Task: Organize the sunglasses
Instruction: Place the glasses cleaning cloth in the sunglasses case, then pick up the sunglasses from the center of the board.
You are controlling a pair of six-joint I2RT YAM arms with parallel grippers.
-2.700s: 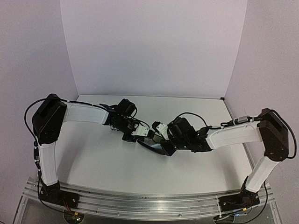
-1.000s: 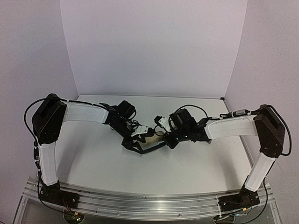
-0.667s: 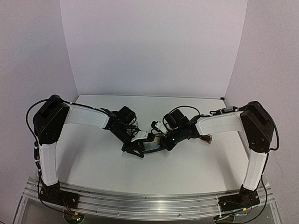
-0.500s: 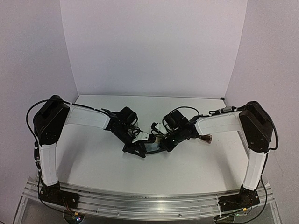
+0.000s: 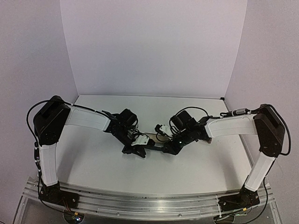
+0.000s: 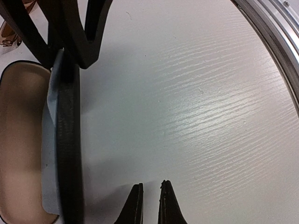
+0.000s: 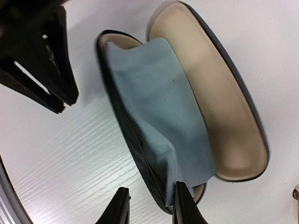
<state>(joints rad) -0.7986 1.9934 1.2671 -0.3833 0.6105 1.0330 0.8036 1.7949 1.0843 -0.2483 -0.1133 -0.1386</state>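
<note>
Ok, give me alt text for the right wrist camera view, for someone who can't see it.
An open black glasses case with tan lining lies on a white table, a pale blue cloth draped over one half. The right pincer, open, straddles the case's rim at the bottom; the left pincer shows at upper left.

Cloth (image 7: 154, 107) lies in the case (image 7: 229, 112), sunglasses (image 6: 6, 33) beside it on the table (image 7: 60, 158)

Matt blue cloth (image 7: 154, 107), faintly wood-grained white table (image 6: 210, 116).
</note>
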